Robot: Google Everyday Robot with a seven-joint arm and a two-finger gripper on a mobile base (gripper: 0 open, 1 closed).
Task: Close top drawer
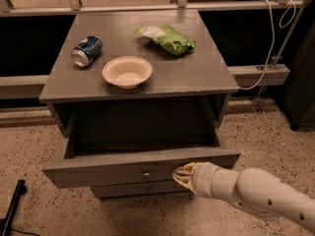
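The top drawer of the grey wood-grain cabinet stands pulled well out, and its dark inside looks empty. Its tall plain face has a small round metal knob at the middle. My gripper, cream-coloured on a thick white arm coming in from the lower right, is shut and empty. Its tips press on the drawer face just right of the knob.
On the cabinet top lie a blue soda can on its side, a white bowl and a green chip bag. A narrower drawer front shows below. A white cable hangs at the right. A black leg stands at the lower left on speckled floor.
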